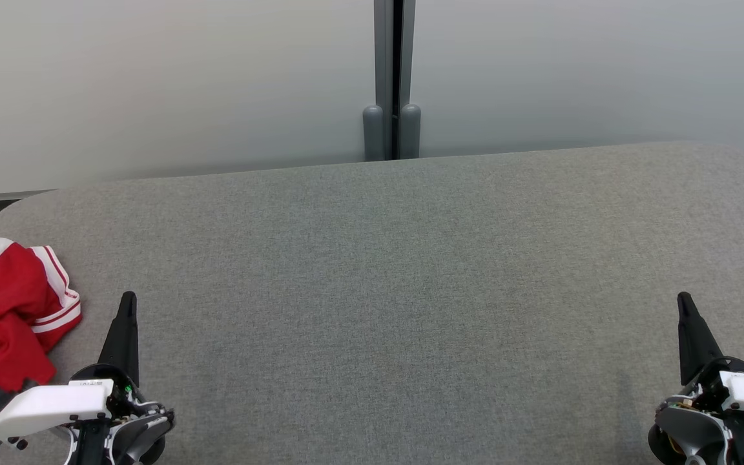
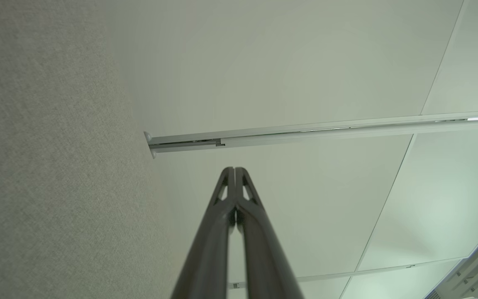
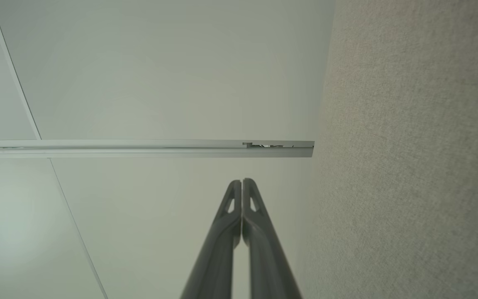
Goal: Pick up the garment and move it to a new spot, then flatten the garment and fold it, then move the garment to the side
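Red garment point(image 1: 4, 310) with white stripes is bunched up in the lower left of the head view. It's sitting at the left end of the grey fabric tabletop point(image 1: 398, 278) and partly cut off by the frame edge.

The left jaws are down in the lower left too, just to the right of the garment. Their dark fingers point(image 1: 125, 336) are pressed together into one point and have hold of nothing. The white wrist block point(image 1: 49, 400) behind them overlaps the cloth in the picture, but I can't tell if it actually touches.

The right jaws are way over in the lower right, well apart from the garment. Same deal there, squeezed fully together with nothing in them.

Both wrist views back this up: tips touching, nothing between them, pointing along the tabletop toward the pale wall panels point(image 1: 152, 84). A grey post point(image 1: 394, 77) splits those panels at the top centre of the head view.
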You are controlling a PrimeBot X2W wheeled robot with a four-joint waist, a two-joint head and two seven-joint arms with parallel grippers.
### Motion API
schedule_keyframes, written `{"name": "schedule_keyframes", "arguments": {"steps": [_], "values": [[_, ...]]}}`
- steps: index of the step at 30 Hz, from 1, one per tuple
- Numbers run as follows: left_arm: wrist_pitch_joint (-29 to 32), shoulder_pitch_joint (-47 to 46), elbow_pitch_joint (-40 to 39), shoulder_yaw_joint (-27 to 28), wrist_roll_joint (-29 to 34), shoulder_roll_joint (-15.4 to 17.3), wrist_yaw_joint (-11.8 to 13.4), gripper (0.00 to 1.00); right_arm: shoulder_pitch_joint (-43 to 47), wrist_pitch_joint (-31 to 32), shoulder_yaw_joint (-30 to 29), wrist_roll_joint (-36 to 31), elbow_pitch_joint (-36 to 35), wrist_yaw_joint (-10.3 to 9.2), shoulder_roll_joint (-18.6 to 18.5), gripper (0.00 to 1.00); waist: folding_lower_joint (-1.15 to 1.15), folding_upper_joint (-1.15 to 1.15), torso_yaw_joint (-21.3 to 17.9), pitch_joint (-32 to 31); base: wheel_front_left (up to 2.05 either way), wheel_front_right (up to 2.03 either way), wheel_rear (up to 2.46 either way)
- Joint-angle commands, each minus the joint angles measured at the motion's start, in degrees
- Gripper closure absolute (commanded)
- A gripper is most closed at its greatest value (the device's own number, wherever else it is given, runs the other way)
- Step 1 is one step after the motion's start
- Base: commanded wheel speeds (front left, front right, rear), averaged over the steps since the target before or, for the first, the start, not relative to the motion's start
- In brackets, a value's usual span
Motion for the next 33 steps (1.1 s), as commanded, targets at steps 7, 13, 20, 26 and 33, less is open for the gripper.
{"name": "schedule_keyframes", "arguments": {"steps": [7,13,20,26,33], "values": [[0.1,-0.6,0.0,0.1,0.0,0.1,-0.2,1.00,-0.6,0.2,0.0,0.1,0.1,0.02,0.0,1.00,0.00,0.00,0.0,0.0,0.00,0.00,0.00],[0.1,-0.6,0.0,0.1,0.0,0.1,-0.2,1.00,-0.6,0.2,0.0,0.1,0.1,0.02,0.0,1.00,0.00,0.00,0.0,0.0,0.00,0.00,0.00],[0.1,-0.6,0.0,0.1,0.0,0.1,-0.2,1.00,-0.6,0.2,0.0,0.1,0.1,0.02,0.0,1.00,0.00,0.00,0.0,0.0,0.00,0.00,0.00],[0.1,-0.6,0.0,0.1,0.0,0.1,-0.2,1.00,-0.6,0.2,0.0,0.1,0.1,0.02,0.0,1.00,0.00,0.00,0.0,0.0,0.00,0.00,0.00],[0.1,-0.6,0.0,0.1,0.0,0.1,-0.2,1.00,-0.6,0.2,0.0,0.1,0.1,0.02,0.0,1.00,0.00,0.00,0.0,0.0,0.00,0.00,0.00]]}}
